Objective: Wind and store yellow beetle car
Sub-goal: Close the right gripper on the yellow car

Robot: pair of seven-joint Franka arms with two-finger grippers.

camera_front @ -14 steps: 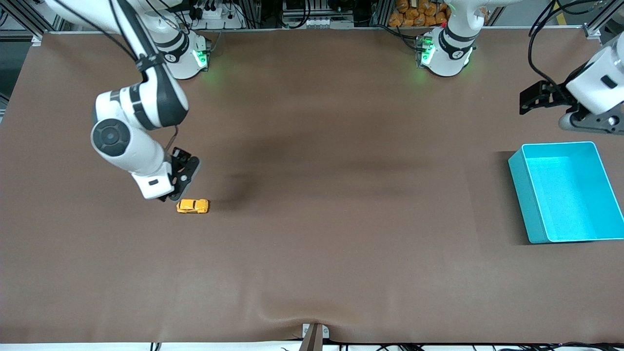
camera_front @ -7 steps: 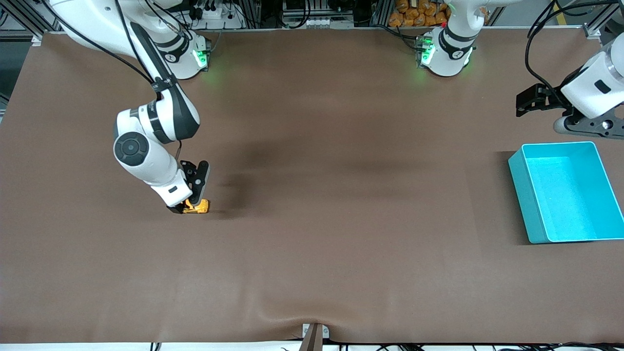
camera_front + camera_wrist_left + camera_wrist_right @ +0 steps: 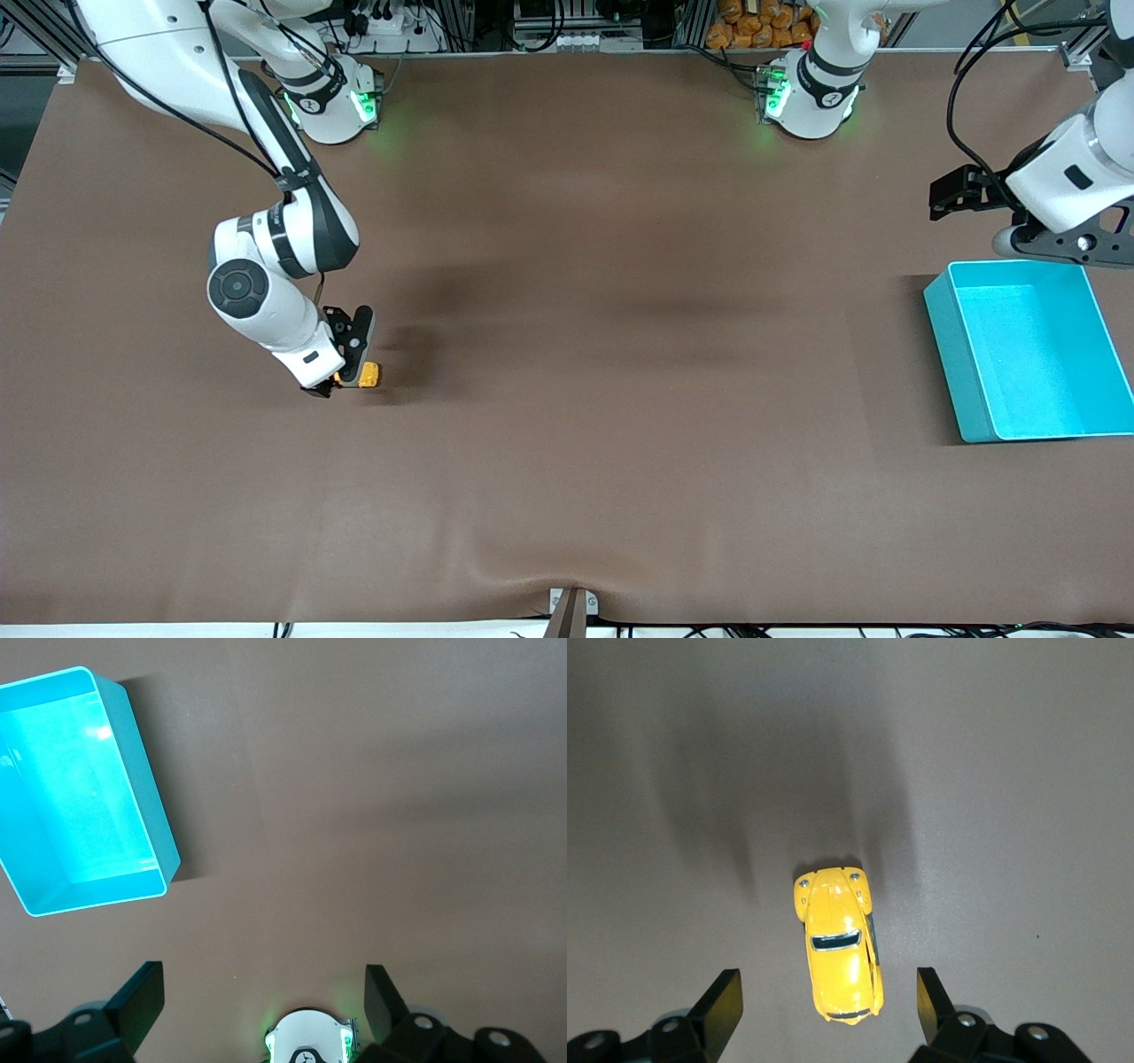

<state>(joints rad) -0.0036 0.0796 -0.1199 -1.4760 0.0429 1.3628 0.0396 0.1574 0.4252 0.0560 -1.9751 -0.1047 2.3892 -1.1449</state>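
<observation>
The yellow beetle car (image 3: 368, 376) sits on the brown table toward the right arm's end, half hidden by my right gripper (image 3: 347, 383). In the right wrist view the car (image 3: 838, 943) lies between the two open fingertips (image 3: 725, 1001), one on each side, with gaps to both; my right gripper (image 3: 829, 999) is low over it. My left gripper (image 3: 950, 195) is open and empty, up in the air beside the turquoise bin (image 3: 941, 319). In the left wrist view my left gripper (image 3: 264, 994) is spread wide with the bin (image 3: 146, 811) below.
The turquoise bin stands open at the left arm's end of the table. The two arm bases (image 3: 332, 97) (image 3: 806, 89) stand along the table's edge farthest from the front camera. A clamp (image 3: 571, 611) sits at the edge nearest that camera.
My right gripper has come down from beside the car to straddle it and now covers part of it. My left arm has drifted slightly down and toward the bin.
</observation>
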